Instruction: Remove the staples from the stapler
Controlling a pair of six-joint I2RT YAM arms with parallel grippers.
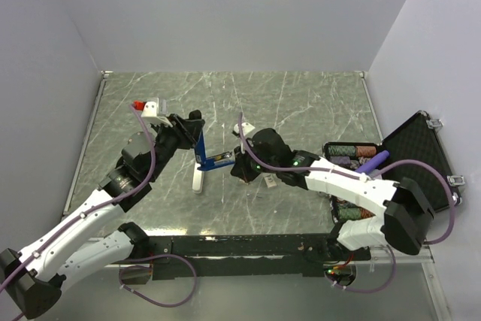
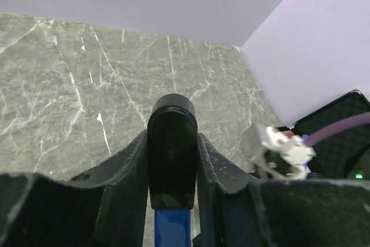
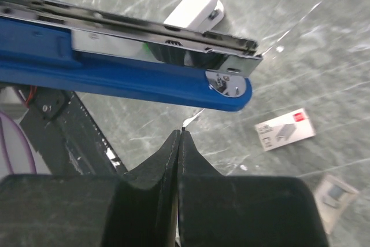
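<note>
The stapler (image 1: pixel 204 152) is swung open and held above the table. My left gripper (image 1: pixel 192 128) is shut on its black-topped blue arm (image 2: pixel 171 166), which stands upright between the fingers (image 2: pixel 128 166). Its metal magazine (image 3: pixel 144 27) and blue body (image 3: pixel 115 79) stretch sideways toward my right gripper (image 1: pixel 240 165). In the right wrist view my right gripper (image 3: pixel 180 133) is shut just below the stapler's blue front end (image 3: pixel 231 88), not touching it. A tiny dark speck shows at its tips; I cannot tell what it is.
A pale grey-white bar (image 1: pixel 198 178) lies under the stapler, also in the right wrist view (image 3: pixel 196 5). Two small staple boxes (image 3: pixel 285 128) (image 3: pixel 335 192) lie on the table. An open black case (image 1: pixel 417 148) with small items stands at the right.
</note>
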